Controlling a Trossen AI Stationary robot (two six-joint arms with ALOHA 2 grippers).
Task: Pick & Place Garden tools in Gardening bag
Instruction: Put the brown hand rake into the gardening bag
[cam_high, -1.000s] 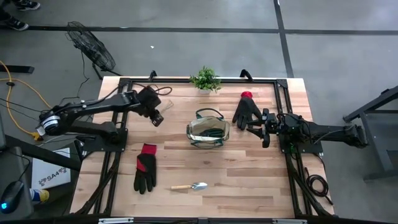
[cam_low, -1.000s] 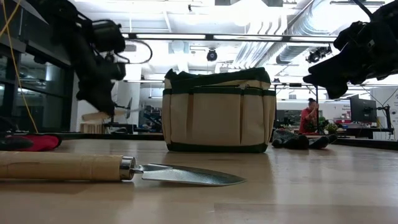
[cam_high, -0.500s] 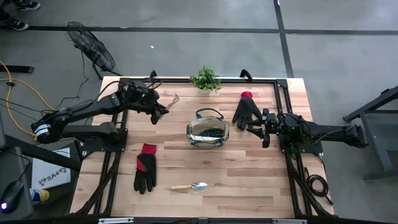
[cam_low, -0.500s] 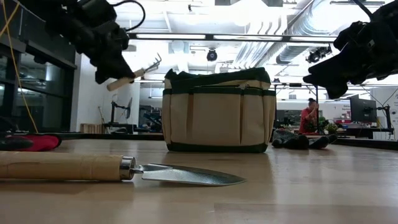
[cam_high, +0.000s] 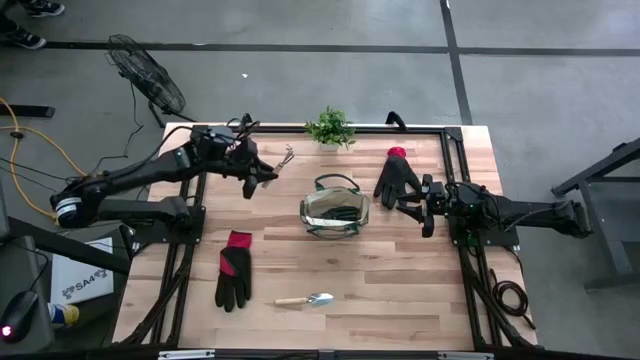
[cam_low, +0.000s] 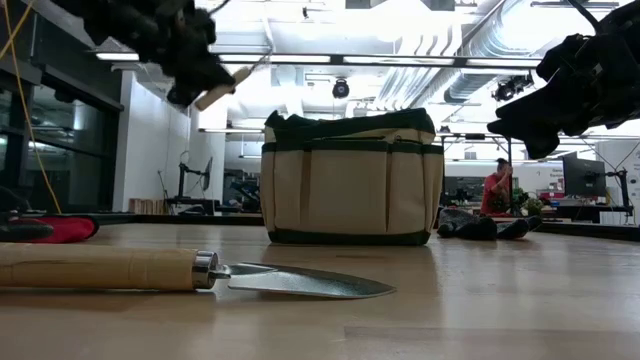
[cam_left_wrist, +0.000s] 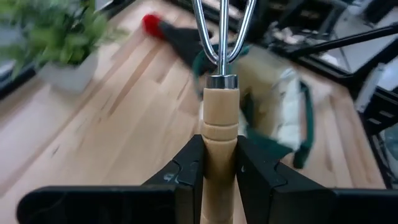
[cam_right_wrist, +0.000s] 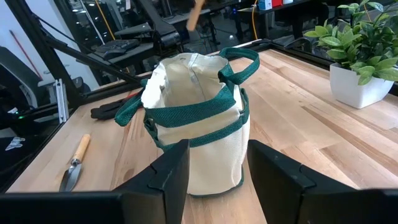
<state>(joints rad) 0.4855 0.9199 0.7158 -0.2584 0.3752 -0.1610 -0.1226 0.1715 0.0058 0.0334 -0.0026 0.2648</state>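
My left gripper (cam_high: 262, 176) is shut on the small hand rake (cam_high: 281, 160), held in the air left of the khaki gardening bag (cam_high: 335, 212); the rake's tines point toward the bag and the potted plant. My right gripper (cam_high: 412, 206) is open and empty, hovering right of the bag beside a black glove with a red cuff (cam_high: 396, 175) lying flat. A second glove (cam_high: 233, 268) and a wooden-handled trowel (cam_high: 305, 299) lie flat near the front. The bag also shows in the right wrist view (cam_right_wrist: 196, 149). My left gripper pinches the rake's wooden handle (cam_left_wrist: 219, 140) between its two fingers (cam_left_wrist: 188, 171), below the metal ferrule. The fingers lie across the handle. The rake is lifted clear of the table, its handle (cam_low: 222, 91) slanting upward toward the tines.
A small potted plant (cam_high: 330, 127) stands at the far edge behind the bag. A floor fan (cam_high: 146, 78) stands off the table's far left corner. Bare wood lies between the bag and the front edge.
My left gripper has gone up and toward the table's far edge and right, closer to the bag, carrying the rake. The rake has risen and its tines have tilted upward. My right arm has kept still.
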